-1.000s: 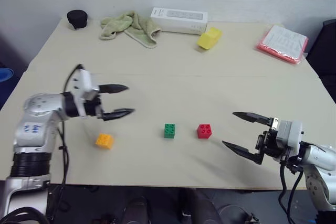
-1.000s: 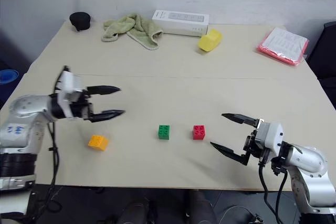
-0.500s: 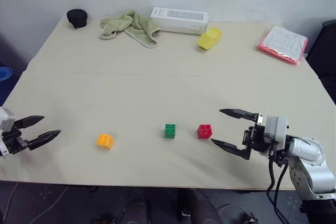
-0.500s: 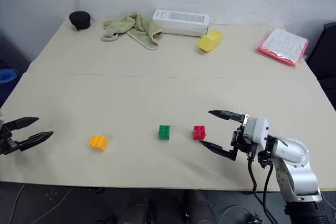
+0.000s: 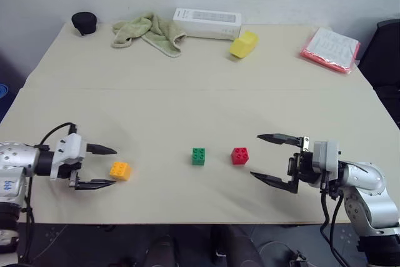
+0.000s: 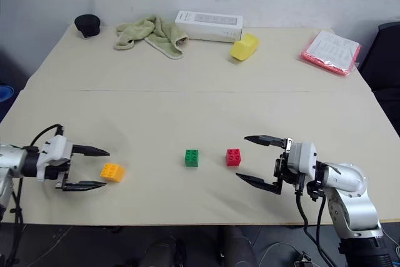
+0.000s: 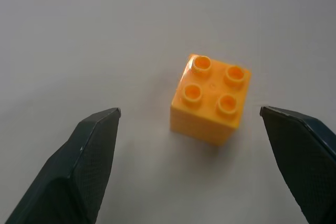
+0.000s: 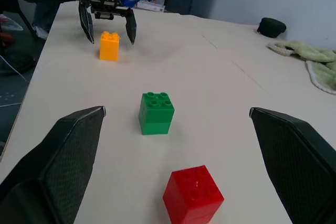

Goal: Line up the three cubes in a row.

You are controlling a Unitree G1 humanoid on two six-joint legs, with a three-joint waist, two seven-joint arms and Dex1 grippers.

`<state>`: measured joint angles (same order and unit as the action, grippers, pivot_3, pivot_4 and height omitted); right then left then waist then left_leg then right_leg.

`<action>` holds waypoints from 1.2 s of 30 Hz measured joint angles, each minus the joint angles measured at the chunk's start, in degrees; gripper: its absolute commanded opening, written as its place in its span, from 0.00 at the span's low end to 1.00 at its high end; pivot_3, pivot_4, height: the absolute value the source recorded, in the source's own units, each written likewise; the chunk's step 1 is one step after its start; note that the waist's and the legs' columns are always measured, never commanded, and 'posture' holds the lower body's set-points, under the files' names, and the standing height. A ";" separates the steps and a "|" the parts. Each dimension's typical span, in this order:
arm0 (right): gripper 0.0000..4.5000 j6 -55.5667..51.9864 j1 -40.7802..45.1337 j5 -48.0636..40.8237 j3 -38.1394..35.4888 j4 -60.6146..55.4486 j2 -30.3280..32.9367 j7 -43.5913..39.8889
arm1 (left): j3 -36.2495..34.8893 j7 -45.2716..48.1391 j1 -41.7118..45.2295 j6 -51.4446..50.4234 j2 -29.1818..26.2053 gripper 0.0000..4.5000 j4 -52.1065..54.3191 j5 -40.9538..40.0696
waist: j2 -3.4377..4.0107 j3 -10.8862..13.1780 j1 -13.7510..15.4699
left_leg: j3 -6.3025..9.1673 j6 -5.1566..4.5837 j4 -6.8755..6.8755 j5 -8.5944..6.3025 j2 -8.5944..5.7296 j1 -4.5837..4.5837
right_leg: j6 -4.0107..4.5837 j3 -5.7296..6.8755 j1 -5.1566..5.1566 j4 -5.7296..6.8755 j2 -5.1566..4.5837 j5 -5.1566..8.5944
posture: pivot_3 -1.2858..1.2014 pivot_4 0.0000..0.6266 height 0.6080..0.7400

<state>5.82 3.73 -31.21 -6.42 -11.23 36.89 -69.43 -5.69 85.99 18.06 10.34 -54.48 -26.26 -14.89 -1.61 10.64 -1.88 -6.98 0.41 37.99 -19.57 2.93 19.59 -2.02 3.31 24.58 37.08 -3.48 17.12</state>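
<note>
Here, 3 cubes: 1 red, 1 green, 1 orange-yellow.

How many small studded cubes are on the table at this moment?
3. The orange-yellow cube sits just ahead of the open left gripper; the green cube and the red cube sit side by side mid-table.

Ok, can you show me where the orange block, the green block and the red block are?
orange-yellow cube (image 7: pixel 211 99): left wrist view, on its studded top.
green cube (image 5: pixel 199 156): left eye view, on its studded top.
red cube (image 5: pixel 240 155): left eye view, on its studded top.
</note>
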 measured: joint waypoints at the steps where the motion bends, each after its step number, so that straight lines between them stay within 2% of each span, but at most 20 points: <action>1: 1.00 -0.04 -0.59 0.21 -0.37 -0.11 0.15 0.32 | 1.84 0.05 1.93 1.33 0.44 1.00 -1.63 0.83 | 0.00 0.00 0.24 | 0.03 0.00 0.01 0.01 -0.02 -0.02 | 0.00 0.04 -0.03 0.01 -0.01 0.00 | 0.52 0.24 1.00; 2: 1.00 -0.07 -0.84 0.40 -0.46 -0.15 0.30 0.57 | 3.20 0.07 2.99 2.27 0.71 1.00 -2.24 1.37 | 0.00 0.00 0.33 | 0.03 -0.01 0.04 0.01 -0.02 0.00 | 0.00 0.04 -0.02 0.01 -0.01 0.00 | 0.52 0.24 1.00; 5: 1.00 0.03 -2.21 0.76 -1.07 -0.41 0.53 1.55 | 7.02 0.09 5.53 5.24 2.09 0.88 -5.01 1.83 | -0.01 -0.01 0.43 | 0.04 -0.03 0.07 0.01 -0.03 0.02 | -0.01 0.03 -0.04 0.01 -0.04 0.00 | 0.52 0.24 1.00; 8: 1.00 0.35 -4.00 1.01 -1.38 -1.09 0.52 2.82 | 8.37 0.09 7.18 6.97 2.90 0.67 -6.35 1.60 | -0.01 -0.01 0.43 | 0.04 -0.02 0.08 0.01 -0.03 0.03 | -0.01 0.03 -0.03 0.02 -0.04 -0.01 | 0.52 0.24 1.00; 9: 1.00 0.36 -4.33 1.03 -1.40 -1.21 0.52 2.91 | 8.49 0.09 7.40 7.03 3.05 0.63 -6.35 1.50 | -0.01 -0.01 0.44 | 0.05 -0.02 0.08 0.01 -0.03 0.03 | -0.01 0.04 -0.03 0.02 -0.04 -0.01 | 0.52 0.24 1.00; 13: 1.00 1.09 -7.10 1.30 -1.58 -2.18 0.52 3.68 | 11.62 0.09 7.68 6.62 2.72 0.37 -5.85 -0.34 | -0.01 -0.01 0.25 | 0.03 -0.02 0.09 0.01 -0.02 0.01 | -0.01 0.01 -0.04 0.05 -0.03 -0.01 | 0.52 0.24 1.00; 14: 1.00 1.23 -7.18 1.52 -1.59 -2.18 0.52 3.84 | 12.04 0.09 7.76 6.64 2.53 0.34 -5.78 -0.54 | -0.01 -0.01 0.24 | 0.03 -0.02 0.09 0.01 -0.02 0.00 | -0.01 0.00 -0.04 0.06 -0.02 0.00 | 0.52 0.24 1.00; 16: 1.00 1.63 -7.12 1.66 -2.05 -2.10 0.52 4.08 | 13.13 0.08 9.28 6.32 2.69 0.34 -5.74 -0.50 | -0.01 -0.01 0.40 | 0.05 -0.02 0.11 0.03 -0.04 0.00 | -0.01 0.02 -0.04 0.07 -0.03 -0.01 | 0.52 0.24 1.00; 23: 1.00 1.84 -6.58 1.85 -3.15 -1.73 0.61 4.22 | 17.35 0.06 19.53 3.17 8.33 0.34 -3.12 1.61 | -0.02 -0.01 1.78 | 0.04 0.18 0.23 0.17 -0.12 0.10 | -0.07 0.02 -0.06 -0.02 -0.02 -0.03 | 0.52 0.24 1.00; 29: 1.00 1.78 -6.66 1.92 -3.22 -1.53 0.64 4.27 | 22.43 -0.04 22.16 0.13 13.07 0.34 -3.15 6.48 | -0.02 -0.01 1.70 | 0.04 0.21 0.24 0.24 -0.11 0.11 | -0.08 0.02 -0.04 0.00 0.04 -0.04 | 0.52 0.24 1.00; 36: 1.00 1.72 -7.03 2.25 -3.21 -1.55 0.63 4.84 | 22.98 -1.96 23.64 -0.92 15.45 0.34 -4.44 10.28 | -0.02 -0.01 1.77 | 0.06 0.20 0.26 0.26 -0.11 0.11 | -0.08 0.02 -0.05 0.02 0.02 -0.04 | 0.52 0.24 1.00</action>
<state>7.54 -3.30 -28.96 -9.63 -12.78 37.52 -64.59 17.29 84.04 41.70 9.42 -39.03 -30.70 -4.60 -1.64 10.63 -0.11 -6.92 0.61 38.25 -19.31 2.82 19.70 -2.11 3.33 24.53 37.09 -3.46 17.08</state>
